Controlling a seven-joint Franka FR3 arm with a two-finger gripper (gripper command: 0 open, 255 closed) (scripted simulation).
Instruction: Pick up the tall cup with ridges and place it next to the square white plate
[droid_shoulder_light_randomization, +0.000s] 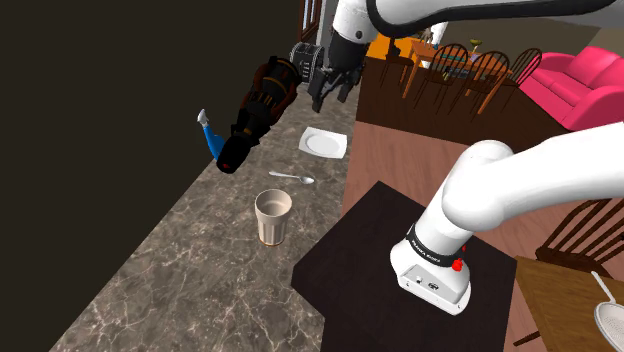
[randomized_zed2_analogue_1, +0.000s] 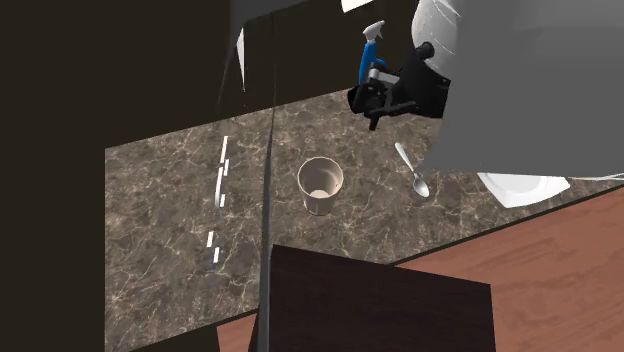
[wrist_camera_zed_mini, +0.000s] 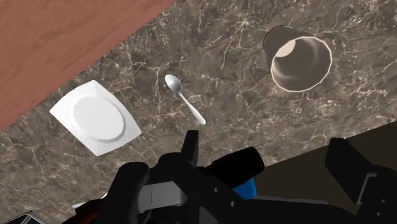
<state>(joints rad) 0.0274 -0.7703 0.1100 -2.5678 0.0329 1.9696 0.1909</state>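
The tall ridged beige cup (droid_shoulder_light_randomization: 272, 216) (randomized_zed2_analogue_1: 320, 186) (wrist_camera_zed_mini: 299, 58) stands upright and empty on the marble counter (droid_shoulder_light_randomization: 190, 270). Farther along the counter lies the square white plate (droid_shoulder_light_randomization: 324, 143) (randomized_zed2_analogue_1: 520, 187) (wrist_camera_zed_mini: 95, 118), and a metal spoon (droid_shoulder_light_randomization: 292, 178) (randomized_zed2_analogue_1: 412, 170) (wrist_camera_zed_mini: 184, 98) rests between cup and plate. My gripper (droid_shoulder_light_randomization: 330, 95) hangs high over the counter's far end, beyond the plate and well away from the cup. It is open with nothing between its fingers. Two black fingers show in the wrist view.
A long dark object (droid_shoulder_light_randomization: 255, 115) and a blue spray bottle (droid_shoulder_light_randomization: 210, 135) (randomized_zed2_analogue_1: 372, 50) lie at the counter's far end, below the gripper. The dark stand (droid_shoulder_light_randomization: 380, 250) borders the counter by the cup. Wooden chairs (droid_shoulder_light_randomization: 470, 65) and a pink sofa (droid_shoulder_light_randomization: 585, 85) stand beyond.
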